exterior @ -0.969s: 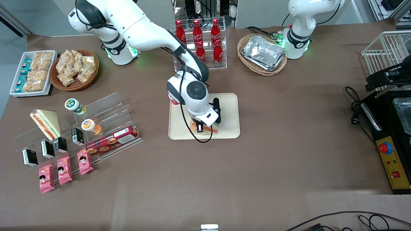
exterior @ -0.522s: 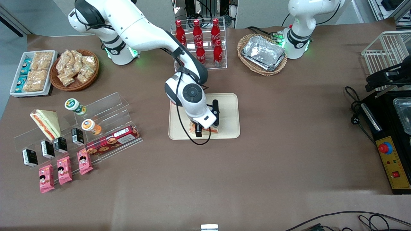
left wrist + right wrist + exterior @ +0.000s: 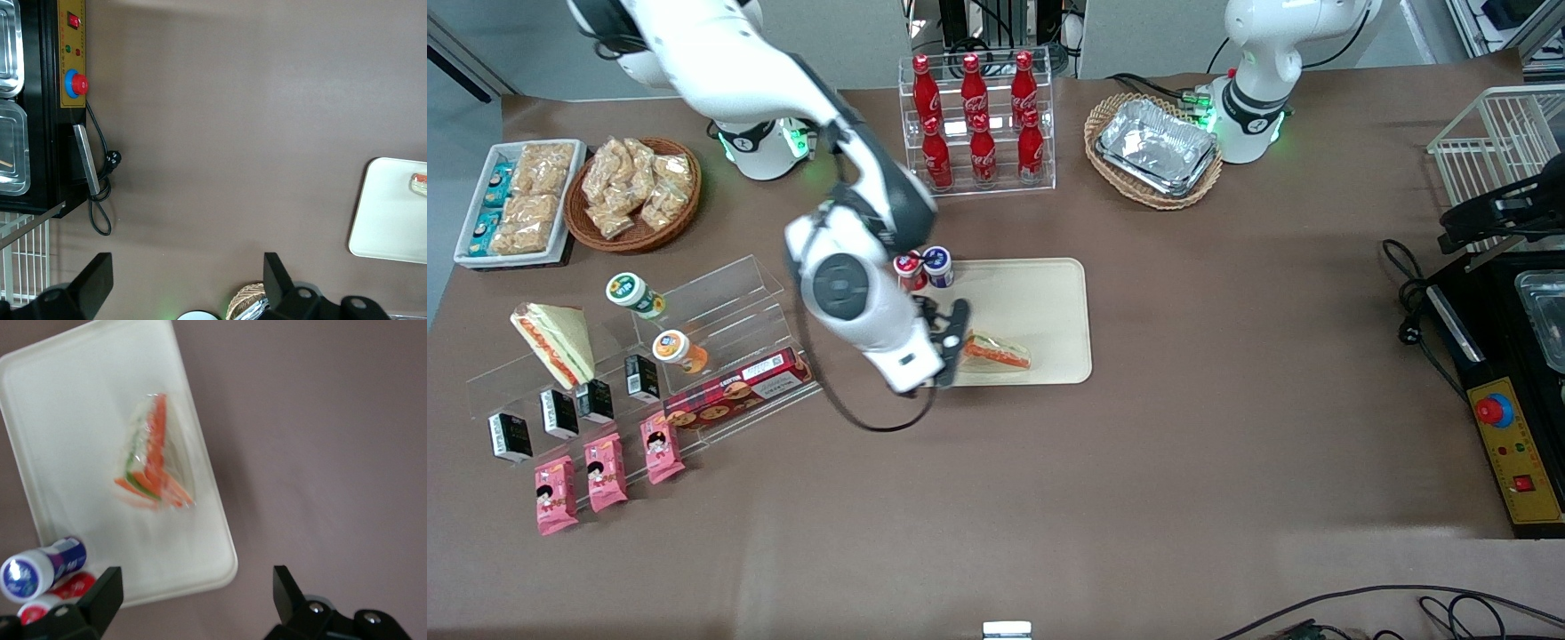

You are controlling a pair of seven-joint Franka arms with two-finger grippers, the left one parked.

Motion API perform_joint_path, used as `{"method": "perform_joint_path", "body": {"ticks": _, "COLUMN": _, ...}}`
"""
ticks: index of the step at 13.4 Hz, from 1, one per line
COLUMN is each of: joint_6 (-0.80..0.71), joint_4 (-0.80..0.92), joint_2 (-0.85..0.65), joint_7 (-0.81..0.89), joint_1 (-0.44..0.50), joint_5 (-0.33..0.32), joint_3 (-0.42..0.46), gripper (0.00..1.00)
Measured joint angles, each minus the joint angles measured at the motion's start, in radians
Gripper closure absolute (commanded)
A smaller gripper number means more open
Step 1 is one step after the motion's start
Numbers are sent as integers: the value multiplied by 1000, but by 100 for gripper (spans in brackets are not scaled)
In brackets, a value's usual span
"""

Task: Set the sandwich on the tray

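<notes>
The sandwich (image 3: 996, 352), a clear-wrapped wedge with orange-red filling, lies flat on the cream tray (image 3: 1045, 298), near the tray's edge closest to the front camera. It also shows in the right wrist view (image 3: 155, 457) on the tray (image 3: 73, 407), and partly in the left wrist view (image 3: 420, 183) on the tray (image 3: 390, 213). My right gripper (image 3: 950, 348) is open and empty. It is raised above the tray's corner toward the working arm's end, apart from the sandwich. In the right wrist view the gripper (image 3: 195, 583) hangs over the tray's rim.
Two small bottles, red-capped (image 3: 910, 267) and blue-capped (image 3: 937, 264), stand at the tray's corner. A second sandwich wedge (image 3: 551, 342) sits on the acrylic shelf (image 3: 720, 302). A cola rack (image 3: 978, 116), foil-tray basket (image 3: 1154, 147) and snack basket (image 3: 636, 187) stand farther back.
The gripper has let go of the sandwich, risen, and swung toward the working arm's end of the table. The sandwich stays on the tray, and the two small bottles are now uncovered.
</notes>
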Motion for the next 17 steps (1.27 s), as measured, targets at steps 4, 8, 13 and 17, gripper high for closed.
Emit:
{"method": "perform_joint_path", "body": {"ticks": 4, "joint_6": -122, "joint_4": 9, "joint_2": -148, "joint_7": 170, "joint_1": -95, "joint_5": 1, "joint_3": -21, "gripper": 0}}
{"method": "perform_joint_path", "body": {"ticks": 8, "joint_6": -253, "joint_4": 9, "joint_2": -289, "joint_7": 204, "joint_1": -155, "joint_5": 1, "joint_3": -163, "gripper": 0}}
{"method": "perform_joint_path", "body": {"ticks": 13, "joint_6": -305, "joint_4": 7, "joint_2": -404, "joint_7": 367, "joint_1": -167, "joint_5": -153, "joint_3": -296, "gripper": 0}}
{"method": "perform_joint_path", "body": {"ticks": 17, "joint_6": -317, "joint_4": 7, "joint_2": -428, "joint_7": 567, "joint_1": -166, "joint_5": -225, "joint_3": -320, "gripper": 0}}
